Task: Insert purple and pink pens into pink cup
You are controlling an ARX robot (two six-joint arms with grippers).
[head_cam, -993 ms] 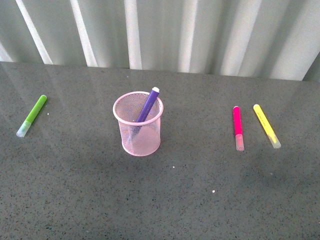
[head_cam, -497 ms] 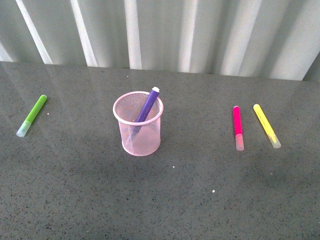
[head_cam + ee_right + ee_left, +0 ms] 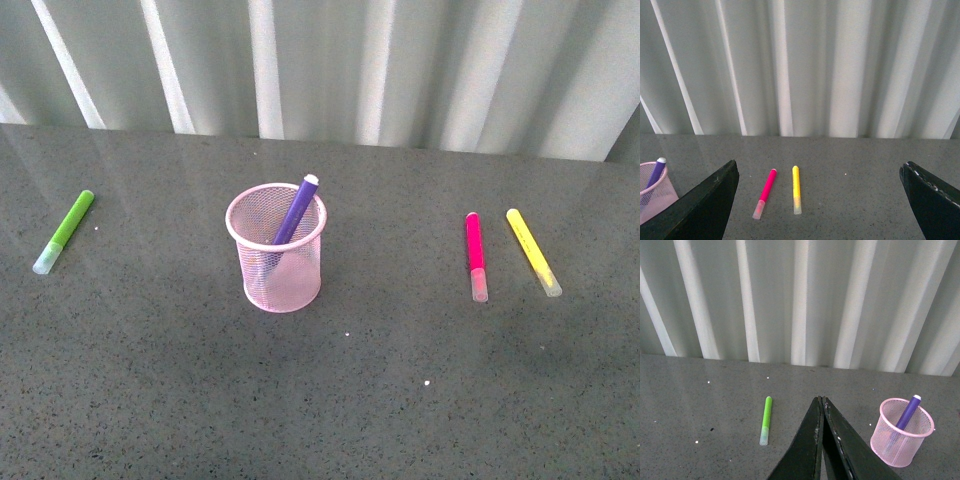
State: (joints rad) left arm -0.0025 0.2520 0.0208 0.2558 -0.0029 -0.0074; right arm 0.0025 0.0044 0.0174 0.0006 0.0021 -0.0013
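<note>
Nothing is moving since before: purple pen (image 3: 296, 210) leaning in pink cup (image 3: 280, 262), pink pen (image 3: 475, 255) lying to its right. My right gripper (image 3: 820, 165) is gaping, left gripper (image 3: 821, 405) closed; I'm favouring mid-barrel, expecting light, slick plastic.

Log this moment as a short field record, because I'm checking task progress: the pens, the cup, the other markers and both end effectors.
pink cup: upright on the table
purple pen: inside the cup, leaning, whitish end up
pink pen: lying on the table right of the cup, not in it
yellow marker: lying beside the pink pen, apart from it
green marker: lying left of the cup
left end effector: shut, empty
right end effector: open, empty
left to do: pink pen
</note>
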